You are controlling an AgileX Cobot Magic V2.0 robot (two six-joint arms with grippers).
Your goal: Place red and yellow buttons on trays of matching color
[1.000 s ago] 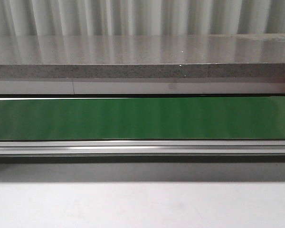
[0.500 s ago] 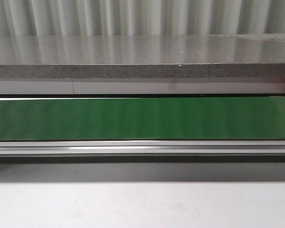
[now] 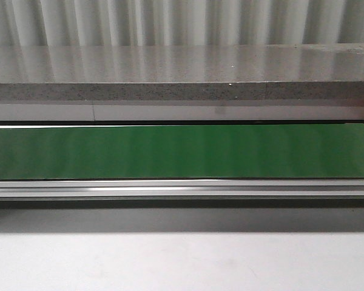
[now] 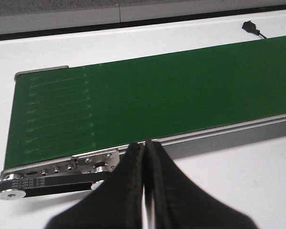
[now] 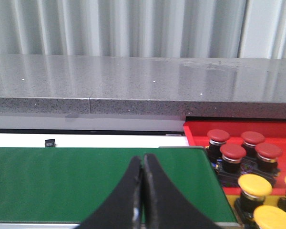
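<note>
The red buttons (image 5: 238,143), four of them, sit together on the red tray (image 5: 195,131), which lies just past one end of the green belt (image 3: 182,151); touching them on the near side are yellow buttons (image 5: 255,185), at least three in view, resting on what looks like a yellow tray (image 5: 230,191), of which only a sliver shows between the caps. How many more yellow ones lie beyond the picture's edge cannot be told. Judging from this, a good part of the sorting looks done: every button in view rests with its own colour. The belt itself carries nothing along the whole stretch seen from the front and from both wrists, so there is no button waiting to be picked right now, and what is left depends on whether more arrive. The left pincer (image 4: 145,148) hangs over the near rail (image 4: 219,131) close to the belt's roller end, its fingers pressed together and holding nothing. The right pincer (image 5: 143,164) hovers over the belt near the end by the trays, likewise pressed shut and empty. A small black plug (image 4: 248,26) lies on the white worktop (image 4: 238,186) beyond the belt's far edge.
</note>
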